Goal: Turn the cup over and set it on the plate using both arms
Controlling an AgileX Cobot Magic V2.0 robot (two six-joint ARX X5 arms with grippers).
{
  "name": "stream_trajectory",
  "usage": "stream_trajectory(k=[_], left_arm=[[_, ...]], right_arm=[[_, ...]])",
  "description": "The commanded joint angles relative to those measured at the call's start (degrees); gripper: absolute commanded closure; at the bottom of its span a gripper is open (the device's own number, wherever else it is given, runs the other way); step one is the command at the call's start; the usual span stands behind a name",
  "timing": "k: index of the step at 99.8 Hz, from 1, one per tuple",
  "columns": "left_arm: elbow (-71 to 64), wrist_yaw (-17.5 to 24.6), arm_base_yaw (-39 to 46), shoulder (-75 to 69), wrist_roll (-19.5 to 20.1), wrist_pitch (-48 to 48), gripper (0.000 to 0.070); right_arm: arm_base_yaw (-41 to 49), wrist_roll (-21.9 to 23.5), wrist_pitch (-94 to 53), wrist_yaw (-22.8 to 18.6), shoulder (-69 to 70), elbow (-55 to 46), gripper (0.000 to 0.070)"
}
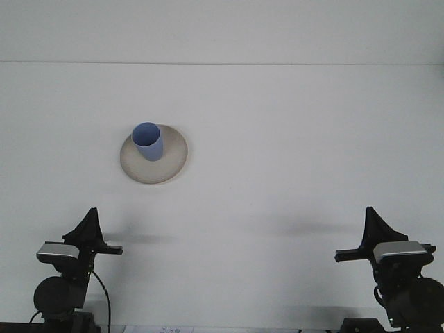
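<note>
Standing upright on the round beige plate (170,161), upper left of frame, the blue plastic cup (148,141) looks placed — keep both arms parked low; both jaws shut.

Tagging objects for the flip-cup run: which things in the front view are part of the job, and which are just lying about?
Part of the job:
- blue cup, standing on the plate, mouth up
- beige plate
- left gripper, near edge, away from the cup
- right gripper, near edge, away from the cup

Just lying about:
- nothing else shows on the white table
</note>
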Motion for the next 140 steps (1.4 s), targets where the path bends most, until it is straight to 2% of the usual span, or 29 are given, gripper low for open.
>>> stream_trajectory(k=[1, 17, 29, 58, 140], left_arm=[[-1.11, 0.13, -0.02, 0.0, 0.02, 0.72, 0.0688], [-1.11, 0.13, -0.04, 0.0, 0.04, 0.74, 0.0688], [-1.11, 0.13, -0.04, 0.0, 0.04, 0.72, 0.0688], [-1.11, 0.13, -0.04, 0.0, 0.04, 0.7, 0.0688], [-1.09, 0.13, -0.02, 0.0, 0.04, 0.74, 0.0688]], right_arm=[[0.04, 0.55, 5.16, 0.04, -2.08, -3.1, 0.07], [0.04, 0.55, 18.12, -0.09, -9.01, -14.19, 0.07], [0.04, 0.55, 20.79, -0.04, -13.4, -20.46, 0.07], [0.07, 0.66, 34.36, -0.26, -13.25, -32.59, 0.07], [0.04, 0.63, 32.46, -0.22, -13.25, -32.44, 0.07]])
